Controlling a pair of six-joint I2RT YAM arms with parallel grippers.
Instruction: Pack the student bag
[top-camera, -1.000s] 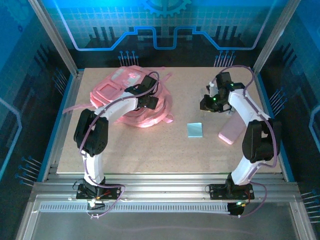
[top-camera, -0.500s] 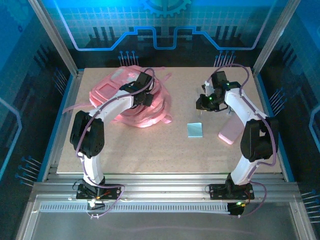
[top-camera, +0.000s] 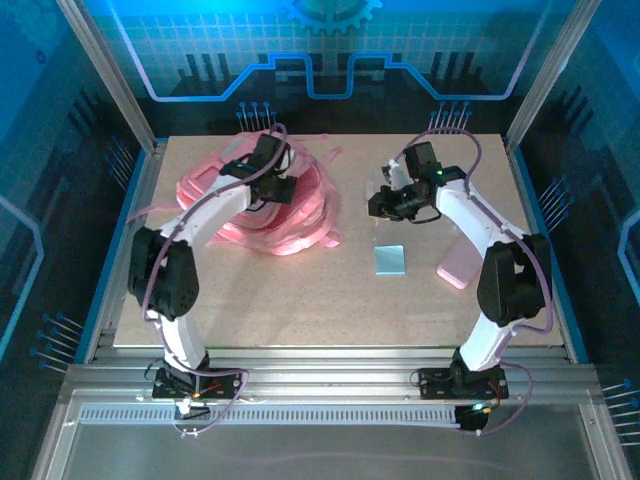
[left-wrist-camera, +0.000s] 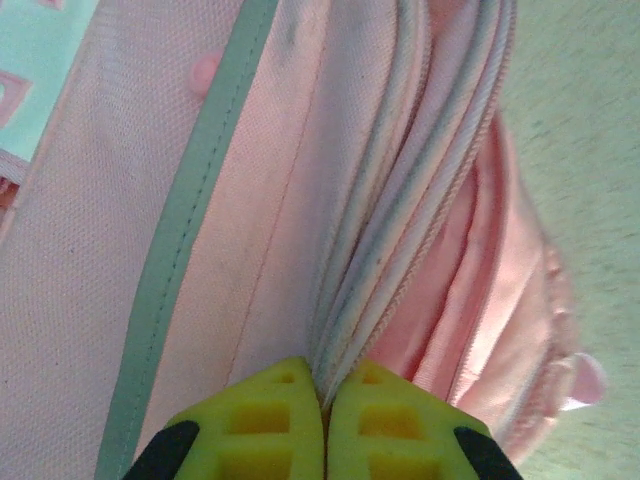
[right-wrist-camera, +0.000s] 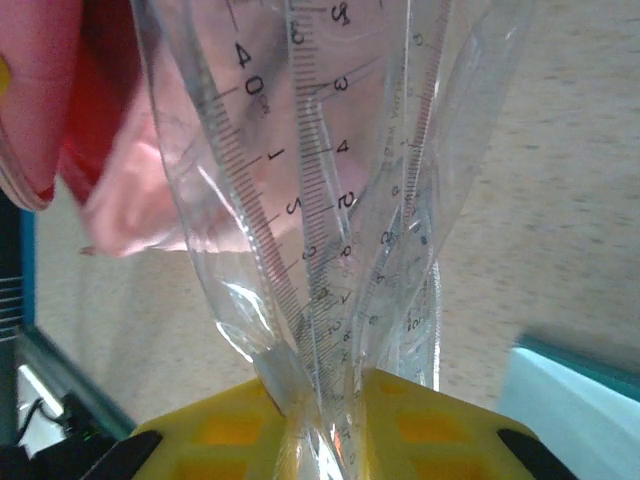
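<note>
The student bag (top-camera: 212, 192), big, soft and pink, lies at the back left of the table. My left gripper (top-camera: 274, 190) sits on top of it. In the left wrist view its yellow fingertips (left-wrist-camera: 270, 420) are shut on the pale zipper edge (left-wrist-camera: 385, 250) of the bag (left-wrist-camera: 110, 250). My right gripper (top-camera: 380, 205) hovers right of the bag, shut on a clear plastic pouch of transparent rulers (right-wrist-camera: 320, 190), pinched at its lower end by the gripper (right-wrist-camera: 320, 405). A corner of the bag (right-wrist-camera: 40, 90) shows beyond the pouch.
A light blue square pad (top-camera: 390, 260) lies on the table right of centre; its corner (right-wrist-camera: 585, 400) shows beside my right fingers. A pink oblong case (top-camera: 457, 262) lies further right, beside the right arm. Metal frame rails edge the table.
My left gripper has moved back and left over the bag and closed on its zipper edge. My right arm has carried the ruler pouch leftward, nearer the bag.
</note>
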